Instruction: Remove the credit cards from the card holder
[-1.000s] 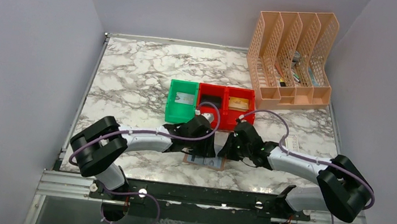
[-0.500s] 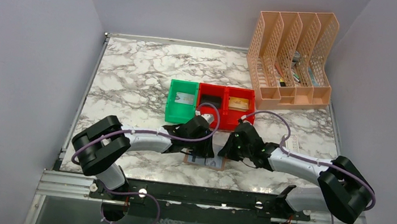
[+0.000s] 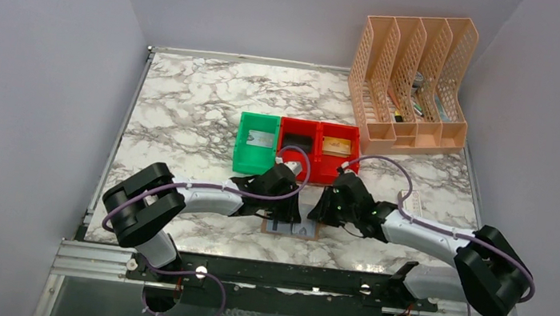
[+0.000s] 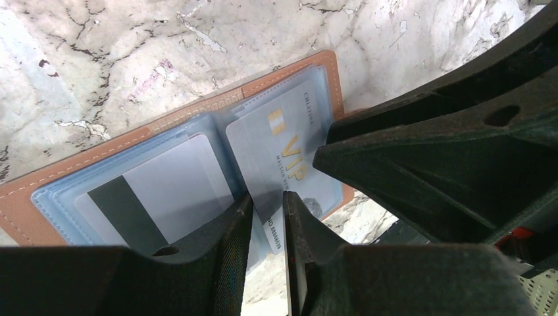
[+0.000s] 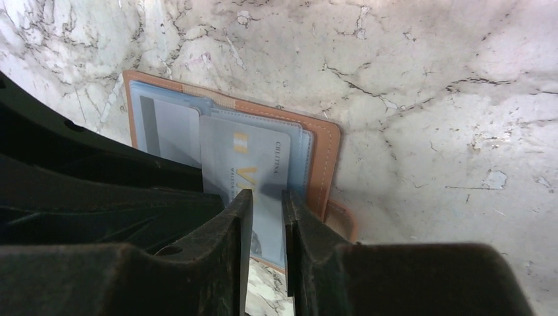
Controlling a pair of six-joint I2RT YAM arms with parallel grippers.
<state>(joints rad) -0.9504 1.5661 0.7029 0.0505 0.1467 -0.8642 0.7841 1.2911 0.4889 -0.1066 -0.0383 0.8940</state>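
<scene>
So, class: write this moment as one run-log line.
card holder: open on table | silver VIP card: partly out | left gripper, right gripper: both narrowly apart over it

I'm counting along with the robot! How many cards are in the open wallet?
2. A silver VIP card pokes out of one pocket of the card holder; a grey card with a black stripe sits in the pocket beside it. More may hide behind them.
</scene>
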